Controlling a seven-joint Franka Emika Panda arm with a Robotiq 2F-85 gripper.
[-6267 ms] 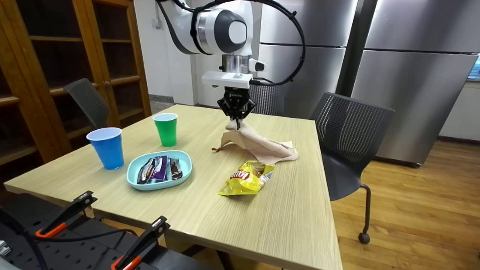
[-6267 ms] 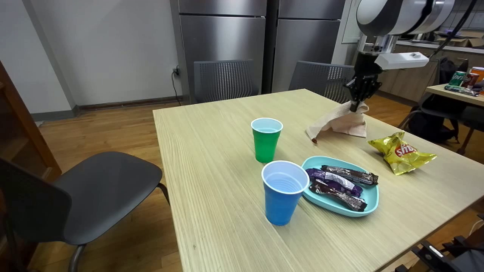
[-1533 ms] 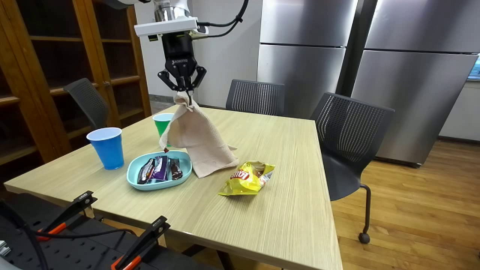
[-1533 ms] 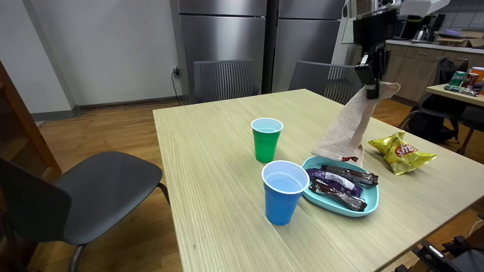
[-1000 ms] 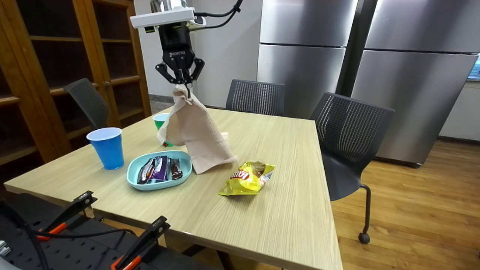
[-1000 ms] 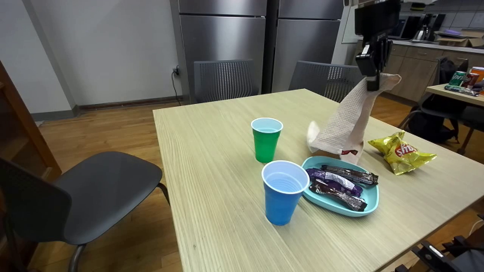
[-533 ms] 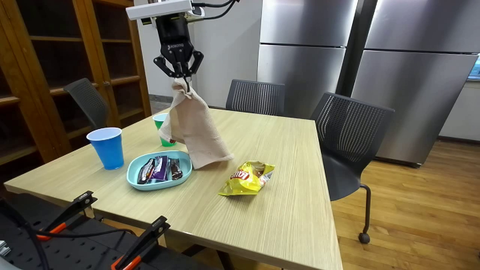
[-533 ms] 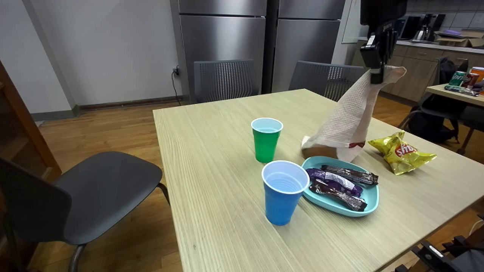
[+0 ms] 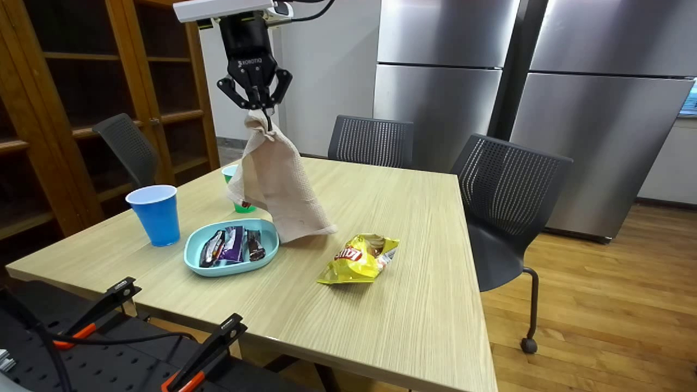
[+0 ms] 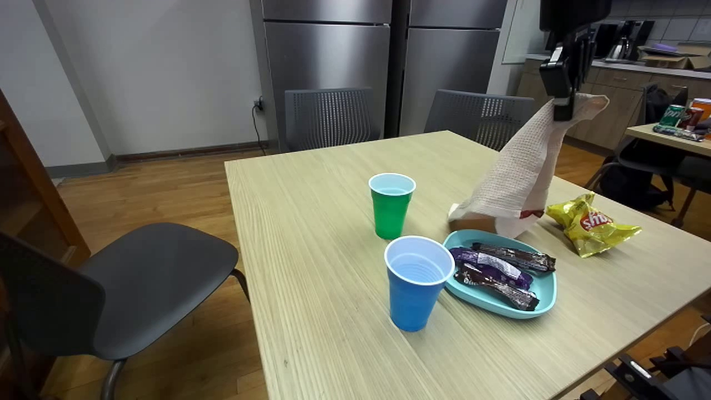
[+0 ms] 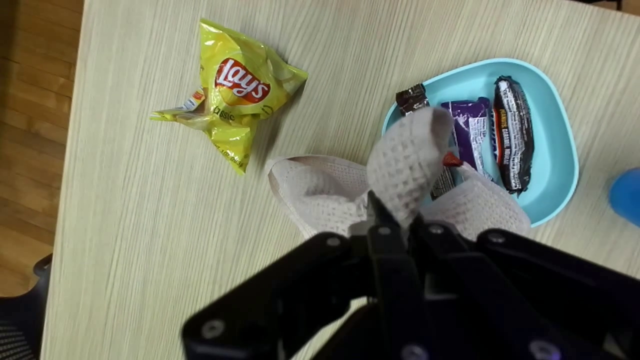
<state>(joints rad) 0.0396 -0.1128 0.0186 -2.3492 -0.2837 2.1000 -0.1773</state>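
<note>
Pinching the gathered top of a pale pink, waffle-textured cloth [image 9: 286, 190], the black two-fingered Robotiq gripper [image 9: 267, 115] points down over a rectangular light wood-grain table [image 9: 403, 321], pressed together on the fabric. The cloth hangs below in loose folds, widening toward the bottom; whether its lower edge brushes the tabletop cannot be told. A small dark red patch [image 10: 531, 214] shows near that edge. Just beside the fabric sits a shallow, rounded turquoise tray [image 11: 555, 165], holding a purple-wrapped candy bar [image 9: 233, 244] between two dark-wrapped bars [image 9: 255, 245]; seen from the wrist view, the cloth overlaps part of it. Near the cloth, apart from the tray, lies a shiny yellow Lay's chip bag [image 11: 240, 92]. A blue plastic cup [image 9: 158, 218] with a pale rim stands upright near the tray, and a green plastic cup [image 9: 229, 173] with a pale rim stands upright farther back, partly hidden behind the cloth in an exterior view. Dark grey chairs [image 9: 371, 142] with perforated backs stand around the table.
</note>
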